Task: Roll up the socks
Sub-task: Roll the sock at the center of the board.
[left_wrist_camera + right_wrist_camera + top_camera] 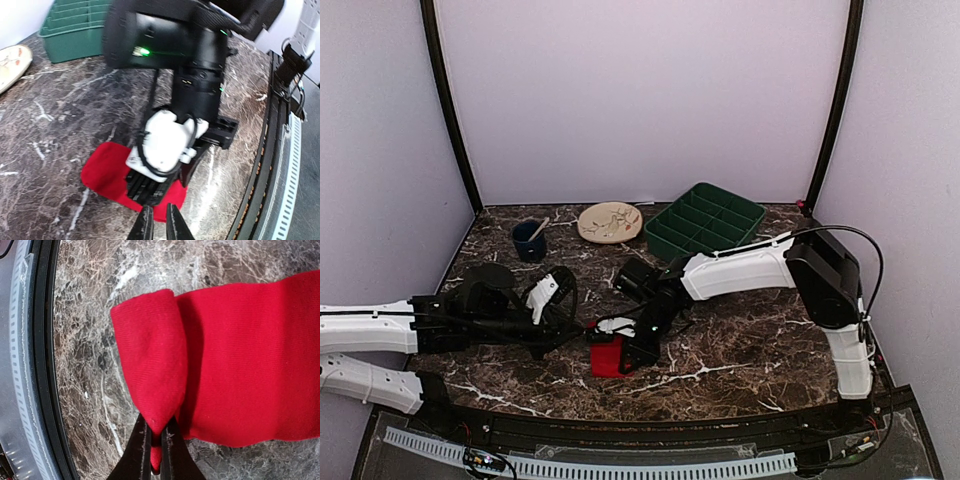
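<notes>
Socks (240, 365) folded end pinched in right gripper (156, 437) | left gripper (160, 215) raised, clear of the socks

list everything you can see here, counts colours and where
socks: count unclear, red, front centre of table, one end folded over
tray: one, green, with compartments, back right
plate: one, cream, patterned, back centre
cup: one, dark blue, back left, holding a stick
table: one, dark marble
right gripper: one, black, shut on the socks' fold
left gripper: one, black, held above the table, clear of the socks, jaws nearly together
</notes>
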Available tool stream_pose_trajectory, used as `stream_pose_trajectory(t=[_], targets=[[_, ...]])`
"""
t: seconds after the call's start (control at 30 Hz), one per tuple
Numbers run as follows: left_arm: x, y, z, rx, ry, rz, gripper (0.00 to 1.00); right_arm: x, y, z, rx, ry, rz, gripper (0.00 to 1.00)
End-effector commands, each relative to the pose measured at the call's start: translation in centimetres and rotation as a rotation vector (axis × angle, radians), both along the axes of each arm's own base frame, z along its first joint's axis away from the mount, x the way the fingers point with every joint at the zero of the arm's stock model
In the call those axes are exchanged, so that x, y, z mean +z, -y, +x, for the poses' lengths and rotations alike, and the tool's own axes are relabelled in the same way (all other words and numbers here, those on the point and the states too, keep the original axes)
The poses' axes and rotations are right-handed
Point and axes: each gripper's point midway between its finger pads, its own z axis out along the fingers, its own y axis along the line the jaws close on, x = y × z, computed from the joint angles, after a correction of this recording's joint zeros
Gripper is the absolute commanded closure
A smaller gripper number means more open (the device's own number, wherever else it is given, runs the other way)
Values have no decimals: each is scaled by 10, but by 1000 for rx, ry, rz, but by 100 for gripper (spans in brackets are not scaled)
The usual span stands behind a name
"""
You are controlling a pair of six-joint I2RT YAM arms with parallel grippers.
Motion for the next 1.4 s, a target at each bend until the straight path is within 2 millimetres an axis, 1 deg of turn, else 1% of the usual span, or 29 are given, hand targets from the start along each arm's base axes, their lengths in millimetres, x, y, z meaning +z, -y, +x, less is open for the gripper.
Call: stream_pose_trajectory(t=[0.0,0.13,0.23,0.27,0.43,0.63,0.8,0.9,1.13,1.23,1.37], targets=[[-12,14,-16,-91,24,61,87,-2,1,-1,2,-38,-10,98],[-32,27,-28,-161,-2,139,87,-8,3,3,-8,-54,-25,98],[-49,32,-31,-190,-28,205,87,-12,6,7,-24,-54,-45,98],[-51,34,-31,-199,-31,213,87,-14,8,10,-36,-50,-53,98],[-48,44,-28,-226,11,197,86,-23,20,26,-129,-61,-91,98],[-55,47,-26,-258,49,228,84,-31,36,42,-245,-85,-142,98],[-67,51,-22,-287,80,272,77,-26,39,42,-291,-132,-143,98],[-75,52,-19,-305,97,314,71,-23,37,38,-288,-169,-134,98],[-71,53,-2,-273,187,344,61,-15,32,28,-228,-197,-101,98],[-71,54,1,-272,199,356,57,-14,30,26,-214,-201,-94,97],[-84,51,1,-281,162,403,56,-14,29,26,-207,-205,-86,97]])
